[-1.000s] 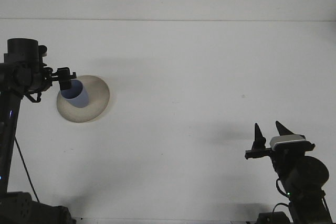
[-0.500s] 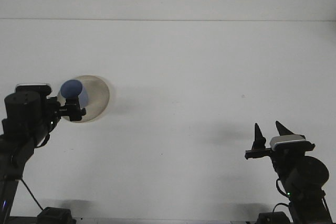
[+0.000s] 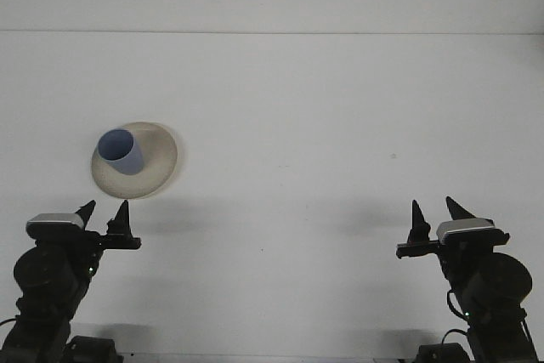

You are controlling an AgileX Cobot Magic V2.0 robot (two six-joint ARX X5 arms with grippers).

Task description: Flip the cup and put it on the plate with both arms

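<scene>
A blue cup (image 3: pixel 120 151) stands upright, mouth up, on the left part of a beige plate (image 3: pixel 157 159) at the table's left. My left gripper (image 3: pixel 104 215) is open near the front left edge, well below the plate and apart from the cup, holding nothing. At the front right my right gripper (image 3: pixel 435 216) is also open, with nothing between its fingers.
The white table (image 3: pixel 323 125) stretches back to a white wall. Both arm bases show at the bottom corners.
The left gripper has let go of the cup, leaving it on the plate, and drawn back down toward the front edge. The right arm has not moved.
</scene>
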